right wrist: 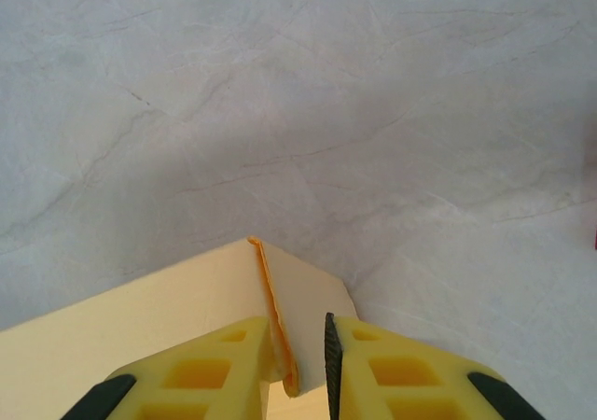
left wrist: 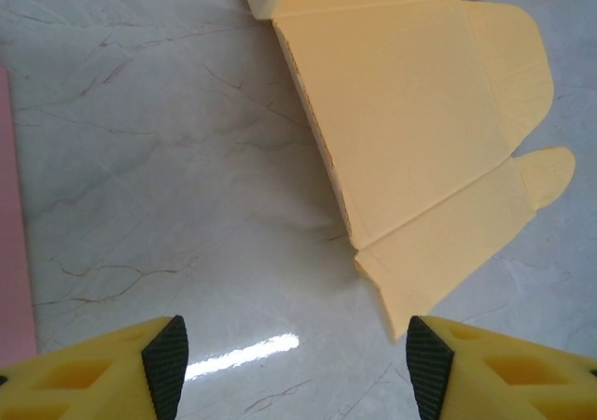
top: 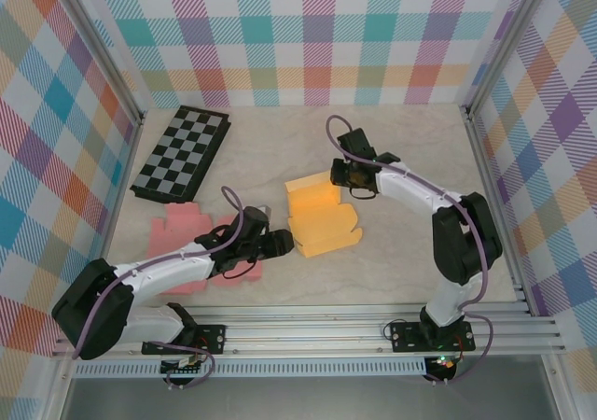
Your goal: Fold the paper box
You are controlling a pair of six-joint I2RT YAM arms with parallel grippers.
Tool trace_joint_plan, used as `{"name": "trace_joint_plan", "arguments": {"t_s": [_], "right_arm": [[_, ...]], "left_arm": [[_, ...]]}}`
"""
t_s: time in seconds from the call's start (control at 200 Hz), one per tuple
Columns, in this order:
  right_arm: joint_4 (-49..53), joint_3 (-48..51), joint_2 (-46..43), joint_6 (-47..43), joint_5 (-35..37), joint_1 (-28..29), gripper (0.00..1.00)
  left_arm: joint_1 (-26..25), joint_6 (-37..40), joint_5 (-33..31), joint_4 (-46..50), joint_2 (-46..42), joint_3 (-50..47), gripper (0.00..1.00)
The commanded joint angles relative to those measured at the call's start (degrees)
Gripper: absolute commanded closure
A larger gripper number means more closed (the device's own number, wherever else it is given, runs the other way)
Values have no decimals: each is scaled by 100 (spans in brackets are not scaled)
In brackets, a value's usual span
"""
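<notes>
The yellow paper box [top: 322, 219] lies partly folded in the middle of the marble surface [top: 401, 271], one wall standing at its far end. The right fingers [right wrist: 224, 364] are drawn nearly together, pinching the upright flap edge at that far corner. The left fingers [left wrist: 166, 353] are spread wide, hovering just beside the box's near left flap, not touching it. A pink sheet [top: 191, 238] lies under the left arm, and a checkerboard [top: 182, 154] sits well apart.

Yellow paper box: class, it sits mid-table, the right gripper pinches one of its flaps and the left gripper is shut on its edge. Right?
No. The left gripper is open and holds nothing, just short of the yellow paper box, as the left wrist view shows. The rest stands: the box sits mid-table and the right gripper pinches one flap.
</notes>
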State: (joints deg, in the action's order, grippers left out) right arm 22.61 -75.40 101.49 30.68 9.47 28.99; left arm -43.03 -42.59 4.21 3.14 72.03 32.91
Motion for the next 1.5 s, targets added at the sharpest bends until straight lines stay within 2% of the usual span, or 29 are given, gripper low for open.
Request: {"name": "trace_joint_plan", "arguments": {"t_s": [0.0, 0.12, 0.395, 0.605, 0.845, 0.97, 1.165, 1.205, 1.24, 1.395, 1.495], "right_arm": [[572, -198, 305, 91, 151, 10, 76], [526, -193, 332, 174, 128, 10, 76], [500, -125, 253, 232, 124, 10, 76], [508, -168, 244, 237, 129, 11, 76], [508, -186, 239, 244, 90, 10, 76], [488, -160, 226, 243, 94, 10, 76], [477, -131, 205, 248, 60, 10, 76], [472, -125, 209, 251, 59, 8, 76], [466, -117, 197, 251, 63, 10, 75], [440, -103, 82, 210, 29, 10, 70], [473, -137, -163, 114, 14, -15, 51]], "left_arm": [[-114, -280, 39, 79, -53, 138, 35], [-303, -638, -1, -132, 38, 137, 34], [-809, -1460, -662, -499, 85, 333, 27], [-1203, -2006, -937, -651, 537, 507, 32], [-1364, -2307, -941, -1104, 1265, 671, 45], [-1376, -2507, -1071, -1204, 1504, 751, 56], [-1375, -2835, -1368, -1154, 1639, 829, 81], [-1380, -2831, -1404, -1102, 1639, 864, 88], [-1375, -2818, -1432, -1029, 1631, 899, 100], [-1375, -2641, -1606, -458, 1509, 1034, 100], [-1374, -2118, -1758, 167, 1275, 1200, 100]]}}
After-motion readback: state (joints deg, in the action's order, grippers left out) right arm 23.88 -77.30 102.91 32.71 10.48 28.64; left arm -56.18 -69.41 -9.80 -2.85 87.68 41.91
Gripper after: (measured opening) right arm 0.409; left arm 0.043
